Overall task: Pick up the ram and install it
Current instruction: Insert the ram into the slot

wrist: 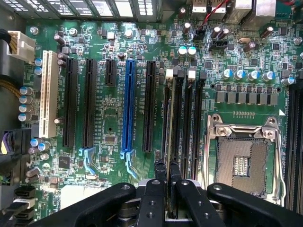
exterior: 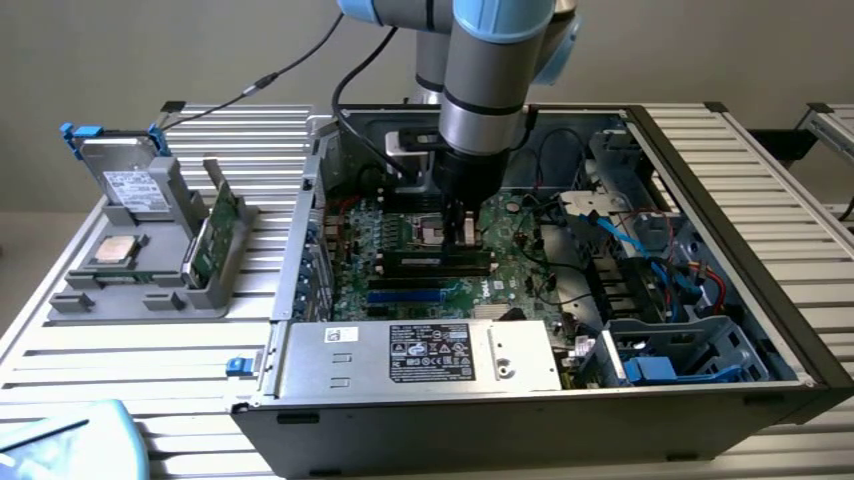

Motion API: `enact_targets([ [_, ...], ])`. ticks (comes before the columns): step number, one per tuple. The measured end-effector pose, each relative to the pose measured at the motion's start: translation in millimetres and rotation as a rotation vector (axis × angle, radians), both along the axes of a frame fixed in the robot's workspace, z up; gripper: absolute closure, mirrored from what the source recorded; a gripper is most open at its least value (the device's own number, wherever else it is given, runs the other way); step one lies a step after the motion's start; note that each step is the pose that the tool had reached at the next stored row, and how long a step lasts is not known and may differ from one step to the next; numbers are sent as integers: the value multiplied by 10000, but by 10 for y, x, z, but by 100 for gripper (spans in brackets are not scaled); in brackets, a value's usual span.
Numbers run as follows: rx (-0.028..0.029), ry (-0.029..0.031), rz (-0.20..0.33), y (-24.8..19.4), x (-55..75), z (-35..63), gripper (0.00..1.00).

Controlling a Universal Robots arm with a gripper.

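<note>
Ram (wrist: 167, 203) sits edge-on between the fingers (wrist: 161, 172), which I see clenched on it, right over the black memory slots (wrist: 187, 118) of the motherboard (wrist: 109, 118). Beside those slots I see the bare processor socket (wrist: 241, 163) on one side and the blue expansion slot (wrist: 128, 109) on the other. In the exterior view the fingers (exterior: 467, 232) reach down into the open computer case (exterior: 747, 300) at the centre of the frame; I cannot separate the stick from the dark slots there. The power supply (exterior: 414, 355) lies below them in the frame. On the surface (exterior: 134, 360) at the exterior view's left, a grey holder (exterior: 80, 295) carries a square processor chip (exterior: 114, 250), a green card (exterior: 214, 235) and a hard drive (exterior: 134, 185).
</note>
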State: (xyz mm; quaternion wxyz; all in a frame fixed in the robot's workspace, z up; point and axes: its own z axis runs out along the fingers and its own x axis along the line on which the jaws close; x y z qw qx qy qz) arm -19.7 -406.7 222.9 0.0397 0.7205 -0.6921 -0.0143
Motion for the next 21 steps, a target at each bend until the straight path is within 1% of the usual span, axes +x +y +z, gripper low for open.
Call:
enact_targets([
  [8, -28, 3, -1, 0, 0, -25, 86],
  [16, -100, 10, 1, 5, 0, -52, 86],
  [21, -103, 12, 0, 9, 0, -56, 86],
])
